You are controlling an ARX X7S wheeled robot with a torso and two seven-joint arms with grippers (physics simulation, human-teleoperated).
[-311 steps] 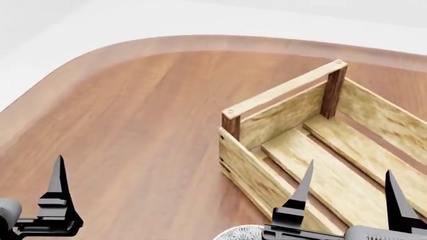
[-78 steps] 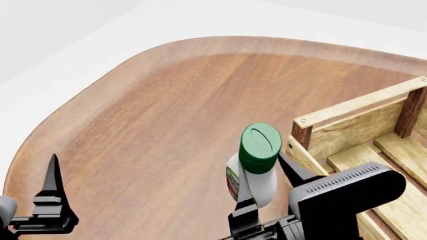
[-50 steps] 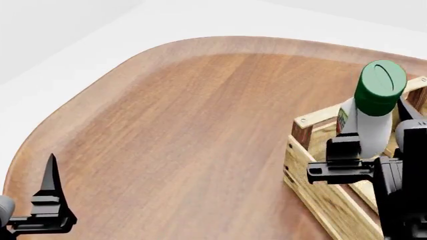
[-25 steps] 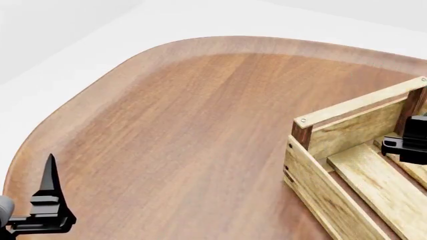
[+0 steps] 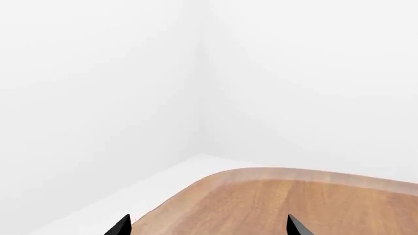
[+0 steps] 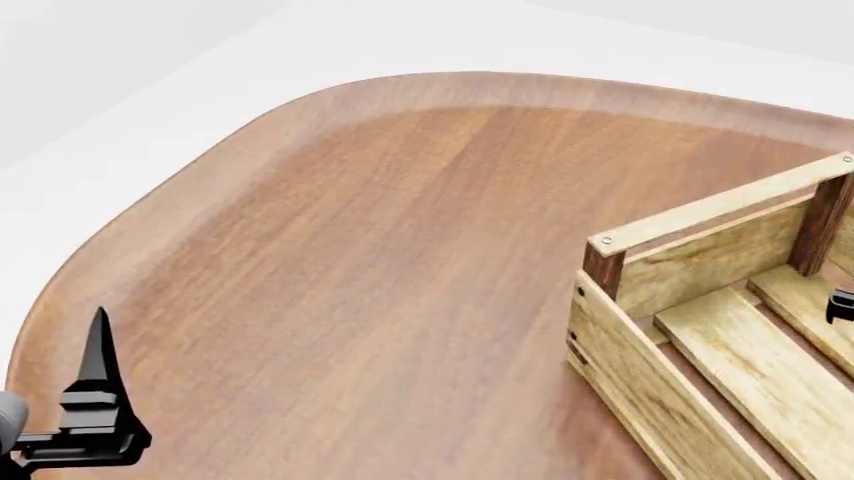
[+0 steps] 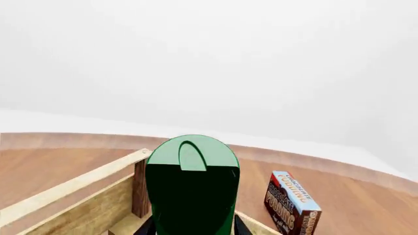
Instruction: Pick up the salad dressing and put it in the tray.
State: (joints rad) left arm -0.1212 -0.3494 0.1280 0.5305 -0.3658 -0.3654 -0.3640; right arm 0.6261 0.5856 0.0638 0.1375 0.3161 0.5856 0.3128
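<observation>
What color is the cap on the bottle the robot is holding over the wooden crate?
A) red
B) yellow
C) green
C: in the right wrist view, the salad dressing has a dark green cap, seen close up above the tray.

Salad dressing (image 7: 191, 186): only the green cap shows; body cut off by frame edge. Tray (image 6: 707, 340): right portion cut off. Right gripper (image 6: 841, 305): closed, holding the salad dressing.
</observation>
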